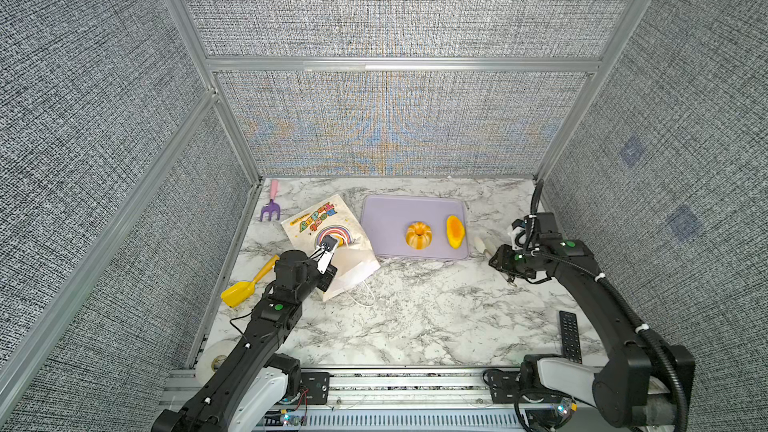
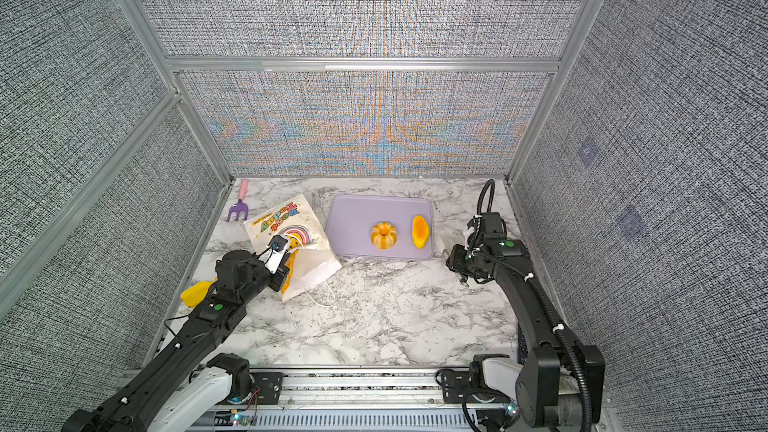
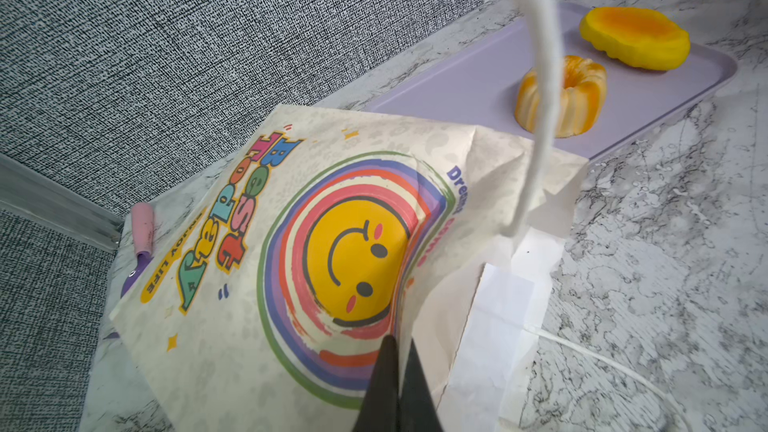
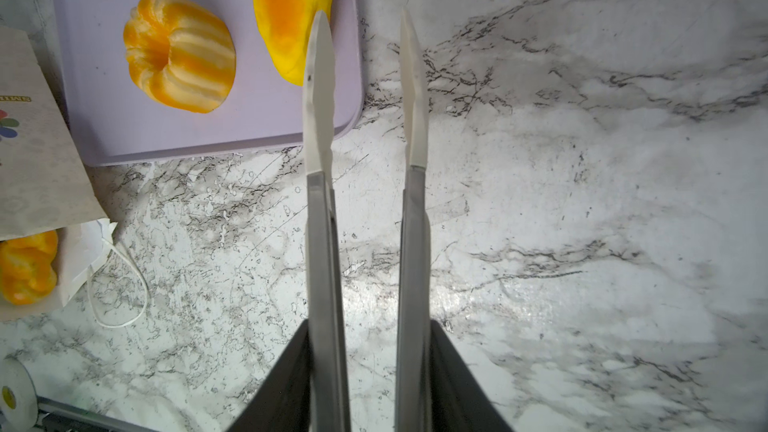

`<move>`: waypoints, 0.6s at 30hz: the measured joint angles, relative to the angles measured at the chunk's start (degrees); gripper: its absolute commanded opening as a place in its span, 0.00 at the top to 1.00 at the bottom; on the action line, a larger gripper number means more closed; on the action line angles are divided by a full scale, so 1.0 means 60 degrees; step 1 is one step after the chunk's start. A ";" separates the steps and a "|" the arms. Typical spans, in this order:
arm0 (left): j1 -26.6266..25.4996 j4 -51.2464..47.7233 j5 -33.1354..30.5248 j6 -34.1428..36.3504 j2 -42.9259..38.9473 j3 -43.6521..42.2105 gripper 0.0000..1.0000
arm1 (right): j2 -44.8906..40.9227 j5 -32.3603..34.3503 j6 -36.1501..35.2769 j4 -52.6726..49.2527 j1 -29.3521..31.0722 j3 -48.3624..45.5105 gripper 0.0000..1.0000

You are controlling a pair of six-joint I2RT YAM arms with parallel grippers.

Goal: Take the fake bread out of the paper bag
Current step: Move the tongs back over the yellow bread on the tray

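Cream paper bag sits pinched in the left tool, while the right tool stands parted, empty.

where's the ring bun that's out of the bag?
In both top views the fluted ring bun sits on the lilac tray, just right of centre, between the paper bag on its left and the oval yellow bread on its right.

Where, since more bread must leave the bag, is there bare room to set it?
Bare: the left half of the lilac tray, between the paper bag and the fluted ring bun; also the marble tabletop in front of both. Crowded: the tray's right end, with ring bun and long loaf.
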 measured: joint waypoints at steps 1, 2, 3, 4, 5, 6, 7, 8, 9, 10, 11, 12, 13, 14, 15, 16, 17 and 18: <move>0.0000 0.0000 0.0000 0.0000 -0.0015 0.0000 1.00 | -0.0055 -0.0051 0.0022 -0.0007 -0.0007 0.0000 0.58; 0.0000 0.0000 0.0000 0.0000 -0.0022 0.0000 1.00 | -0.0124 -0.0106 0.0022 -0.0015 -0.0007 0.0004 0.58; 0.0004 0.0000 0.0000 0.0000 -0.0022 0.0000 1.00 | -0.0164 -0.0157 0.0022 -0.0069 -0.0007 0.0033 0.58; 0.0004 -0.0004 0.0000 0.0000 -0.0022 0.0000 1.00 | -0.0200 -0.0237 0.0040 -0.0124 -0.0004 0.0076 0.58; 0.0004 -0.0004 0.0000 0.0000 -0.0022 0.0000 1.00 | -0.0226 -0.0321 0.0051 -0.0164 0.0004 0.0124 0.58; 0.0004 -0.0004 0.0000 0.0000 -0.0022 0.0000 1.00 | -0.0237 -0.0401 0.0051 -0.0178 0.0025 0.0171 0.58; 0.0000 -0.0004 0.0000 0.0000 -0.0022 0.0000 1.00 | -0.0226 -0.0495 0.0055 -0.0204 0.0066 0.0229 0.59; 0.0000 -0.0004 0.0000 0.0000 -0.0025 0.0000 1.00 | -0.0175 -0.0594 0.0055 -0.0208 0.0113 0.0295 0.59; 0.0000 -0.0004 0.0000 0.0000 -0.0033 0.0000 1.00 | -0.0106 -0.0656 0.0055 -0.0215 0.0138 0.0353 0.61; 0.0000 -0.0004 0.0000 0.0000 -0.0036 0.0000 1.00 | 0.0004 -0.0739 0.0051 -0.0211 0.0168 0.0419 0.64; 0.0000 -0.0004 0.0000 0.0000 -0.0040 0.0000 1.00 | 0.0120 -0.0809 0.0051 -0.0197 0.0189 0.0477 0.66; 0.0000 -0.0007 0.0000 -0.0004 -0.0051 0.0000 1.00 | 0.0233 -0.0863 0.0051 -0.0200 0.0193 0.0535 0.70; 0.0000 -0.0007 0.0000 -0.0007 -0.0055 0.0000 1.00 | 0.0375 -0.0903 0.0051 -0.0178 0.0189 0.0601 0.73; 0.0000 -0.0011 0.0000 -0.0011 -0.0062 0.0000 1.00 | 0.0543 -0.0914 0.0044 -0.0164 0.0189 0.0685 0.77; 0.0000 -0.0018 0.0000 -0.0011 -0.0069 0.0000 1.00 | 0.0703 -0.0933 0.0047 -0.0153 0.0189 0.0780 0.81; 0.0000 -0.0018 0.0000 -0.0018 -0.0080 0.0000 1.00 | 0.0914 -0.0954 0.0033 -0.0113 0.0189 0.0900 0.85; -0.0007 -0.0018 0.0000 -0.0022 -0.0084 0.0000 1.00 | 0.1104 -0.0980 0.0015 -0.0098 0.0186 0.1024 0.99; -0.0011 -0.0018 0.0000 -0.0026 -0.0084 0.0000 1.00 | 0.1260 -0.1002 0.0015 -0.0087 0.0186 0.1137 1.00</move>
